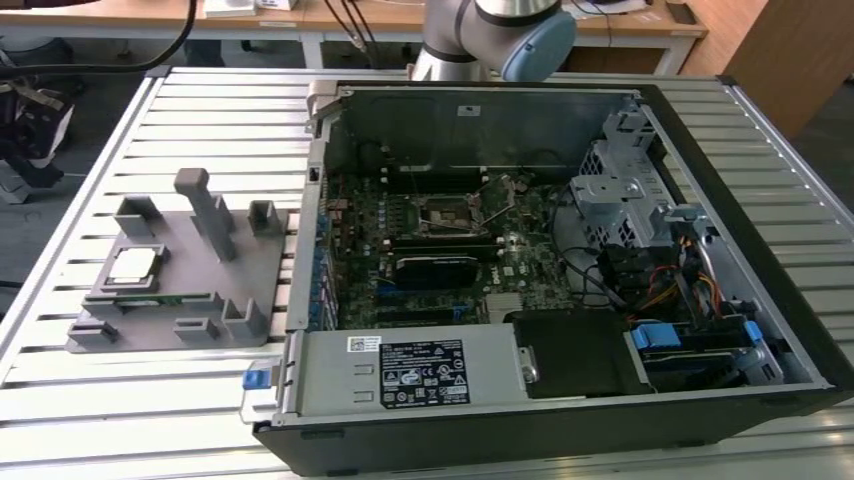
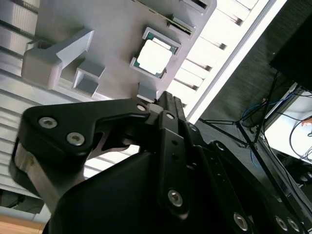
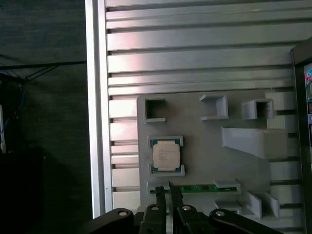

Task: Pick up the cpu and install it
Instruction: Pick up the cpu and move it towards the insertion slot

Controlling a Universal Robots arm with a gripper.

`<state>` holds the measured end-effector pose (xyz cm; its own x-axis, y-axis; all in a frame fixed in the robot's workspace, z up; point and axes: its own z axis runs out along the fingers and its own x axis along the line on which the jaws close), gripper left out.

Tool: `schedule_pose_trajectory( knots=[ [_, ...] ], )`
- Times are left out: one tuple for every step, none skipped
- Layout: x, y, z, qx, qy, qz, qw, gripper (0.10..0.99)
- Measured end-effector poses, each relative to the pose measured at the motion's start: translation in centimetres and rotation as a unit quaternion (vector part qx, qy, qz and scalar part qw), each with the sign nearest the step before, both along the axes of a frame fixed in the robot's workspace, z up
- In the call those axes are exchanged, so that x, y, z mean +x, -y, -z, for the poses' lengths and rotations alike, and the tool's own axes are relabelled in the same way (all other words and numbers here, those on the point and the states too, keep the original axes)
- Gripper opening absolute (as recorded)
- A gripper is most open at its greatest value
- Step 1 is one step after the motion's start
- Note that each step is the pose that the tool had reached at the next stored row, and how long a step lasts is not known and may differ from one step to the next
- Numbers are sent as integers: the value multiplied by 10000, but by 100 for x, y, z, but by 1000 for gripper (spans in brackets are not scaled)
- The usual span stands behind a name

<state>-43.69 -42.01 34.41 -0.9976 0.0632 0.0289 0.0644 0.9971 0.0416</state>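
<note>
**Cpu in its holder, claw empty above it**

In the exterior view, a grey holder block (image 1: 187, 290) lies on the slatted table (image 1: 120, 420). The cpu (image 1: 134, 263) sits flat in a shallow pocket of that block, silver top up. A green memory stick (image 1: 147, 298) lies in a slot of the block just beside the cpu. An open computer case (image 1: 534, 445) stands just beside the block, on the exterior view's right. The socket (image 1: 454, 213) on its board looks bare. The arm (image 1: 497, 35) rises beyond the case, on the side away from the camera.

In the first wrist view, the claw (image 3: 166, 189) hangs over the block on its memory-stick side. Its tips are above the stick, near the cpu but apart from it. The tips are drawn together, almost touching, and have hold of nothing.

In the second wrist view, the cpu shows bright in its framed pocket. The claw's black linkage points toward the block's edge close to that pocket, with no contact to be seen.

Judged from this, the task is at its very start. The cpu has not been lifted from the block, and the socket has received nothing, so both the pick and the install remain to be done.
</note>
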Motion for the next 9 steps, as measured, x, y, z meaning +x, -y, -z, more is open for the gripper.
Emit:
schedule_pose_trajectory(
  knots=[
    [0, 4, 13, -1, 0, -4, 10000, 165],
    [-1, 5, 24, -1, 2, -16, 10000, 231],
    [0, 5, 34, -1, 7, -46, 10000, 231],
    [0, 6, 42, -1, 13, -87, 10000, 290],
    [0, 6, 52, -1, 19, -140, 9999, 349],
    [0, 6, 64, -1, 23, -200, 9998, 408],
    [0, 5, 78, -1, 28, -261, 9997, 408],
    [0, 3, 94, -1, 30, -327, 9995, 467],
    [0, 2, 110, -1, 32, -405, 9992, 525]
  ],
)
